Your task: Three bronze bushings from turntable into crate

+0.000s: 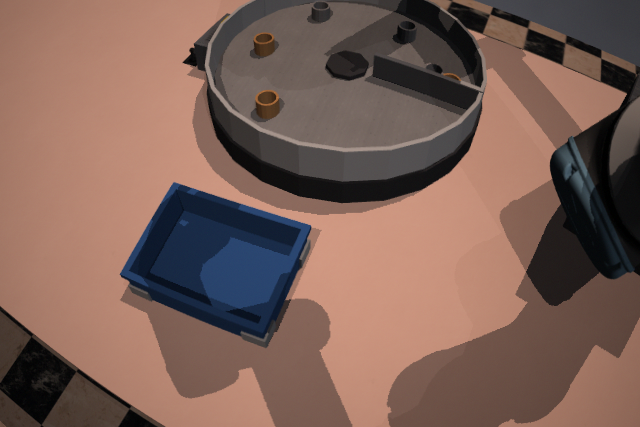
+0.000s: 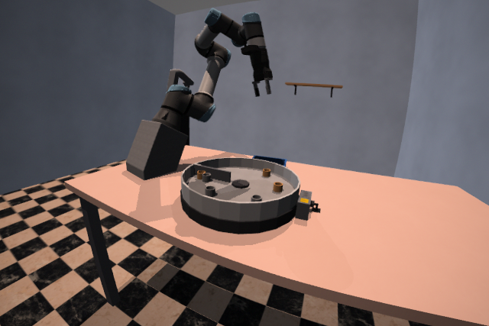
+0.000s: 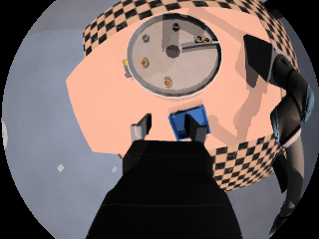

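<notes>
The round grey turntable (image 1: 343,83) holds three bronze bushings: one at the left (image 1: 264,43), one at the front left (image 1: 267,104), and one half hidden behind the dark divider wall (image 1: 451,76). Three dark grey bushings sit at the back (image 1: 320,11), the back right (image 1: 406,30) and by the divider (image 1: 434,68). The blue crate (image 1: 217,260) is empty, in front of the turntable. My gripper (image 2: 261,88) is open and empty, high above the table, pointing down. In the wrist view its right finger overlaps the crate far below.
A dark hub (image 1: 347,64) sits at the turntable's centre, with the divider wall (image 1: 423,82) running to the rim. A small motor box (image 2: 306,203) is fixed to the turntable's side. The arm's base (image 2: 156,153) stands at the table's far end.
</notes>
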Robot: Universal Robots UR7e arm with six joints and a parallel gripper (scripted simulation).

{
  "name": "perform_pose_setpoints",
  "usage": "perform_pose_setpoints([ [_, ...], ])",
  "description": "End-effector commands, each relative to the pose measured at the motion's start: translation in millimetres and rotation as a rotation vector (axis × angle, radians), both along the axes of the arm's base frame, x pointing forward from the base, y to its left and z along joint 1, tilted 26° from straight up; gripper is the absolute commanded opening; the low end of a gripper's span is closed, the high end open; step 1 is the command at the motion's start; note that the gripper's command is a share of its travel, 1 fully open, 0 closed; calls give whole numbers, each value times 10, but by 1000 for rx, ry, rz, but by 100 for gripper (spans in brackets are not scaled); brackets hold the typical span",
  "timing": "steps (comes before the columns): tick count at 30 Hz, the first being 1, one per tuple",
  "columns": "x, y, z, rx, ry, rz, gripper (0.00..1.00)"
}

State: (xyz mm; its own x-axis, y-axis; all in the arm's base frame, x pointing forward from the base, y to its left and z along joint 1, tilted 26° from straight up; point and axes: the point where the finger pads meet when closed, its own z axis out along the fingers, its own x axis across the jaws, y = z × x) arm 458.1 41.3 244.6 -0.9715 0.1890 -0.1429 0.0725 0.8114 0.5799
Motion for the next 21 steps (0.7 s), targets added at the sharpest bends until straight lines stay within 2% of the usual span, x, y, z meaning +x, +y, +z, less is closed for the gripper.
perform_pose_setpoints([
  [1, 2, -2, 3, -1, 2, 1, 100],
  [6, 7, -18, 2, -142, 184, 92, 100],
  [18, 7, -18, 2, -142, 184, 92, 100],
  [21, -88, -176, -255, -142, 183, 91, 100],
])
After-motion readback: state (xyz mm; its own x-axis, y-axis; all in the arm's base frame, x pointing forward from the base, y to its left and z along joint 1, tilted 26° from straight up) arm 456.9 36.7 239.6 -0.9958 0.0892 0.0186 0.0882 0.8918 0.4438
